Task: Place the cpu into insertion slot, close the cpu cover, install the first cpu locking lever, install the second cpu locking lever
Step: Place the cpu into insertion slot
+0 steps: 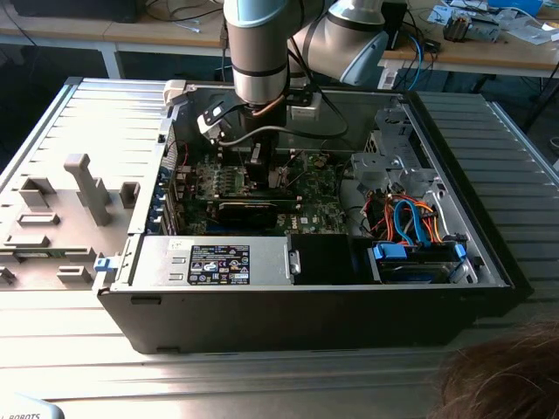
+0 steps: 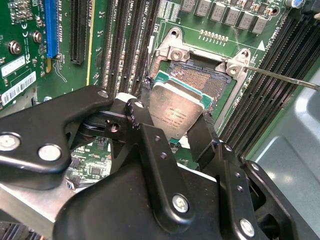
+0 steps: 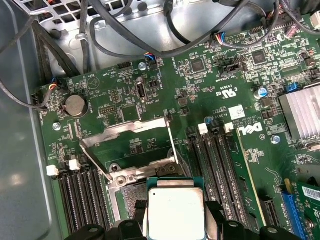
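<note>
The gripper (image 2: 172, 127) has its fingers (image 2: 150, 145) clamped on opposite edges of the cpu (image 2: 175, 107). The silvery chip hangs over the near part of the insertion slot (image 2: 200, 80) with the dark pin field beyond it still bare, and I cannot tell whether chip and slot touch. In the first wrist view the cpu cover (image 3: 131, 128) stands swung open at the slot's far side and a thin locking lever (image 3: 172, 142) is raised free. In the exterior view the arm (image 1: 258, 52) reaches down into the open computer case (image 1: 306, 297) on the ribbed counter (image 1: 87, 113) — over the green motherboard (image 1: 314, 188).
</note>
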Robot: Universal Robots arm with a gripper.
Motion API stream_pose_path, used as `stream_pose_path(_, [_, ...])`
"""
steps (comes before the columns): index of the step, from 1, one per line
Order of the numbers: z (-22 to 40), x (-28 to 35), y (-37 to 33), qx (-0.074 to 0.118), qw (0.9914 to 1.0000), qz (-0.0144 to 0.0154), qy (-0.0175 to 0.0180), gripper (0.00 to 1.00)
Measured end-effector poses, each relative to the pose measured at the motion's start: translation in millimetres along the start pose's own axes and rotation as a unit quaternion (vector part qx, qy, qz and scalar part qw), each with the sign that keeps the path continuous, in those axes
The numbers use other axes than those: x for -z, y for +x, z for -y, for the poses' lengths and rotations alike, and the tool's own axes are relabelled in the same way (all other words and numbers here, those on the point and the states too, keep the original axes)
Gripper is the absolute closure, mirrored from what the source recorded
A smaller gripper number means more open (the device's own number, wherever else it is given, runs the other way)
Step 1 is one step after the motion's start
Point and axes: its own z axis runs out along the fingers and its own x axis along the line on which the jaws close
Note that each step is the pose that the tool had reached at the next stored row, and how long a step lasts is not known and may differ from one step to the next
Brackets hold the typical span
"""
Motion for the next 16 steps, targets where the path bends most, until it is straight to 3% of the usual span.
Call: stream_pose_path(16, [0.1,-0.6,0.0,-0.011,0.99994,0.0010,-0.0002,0.46])
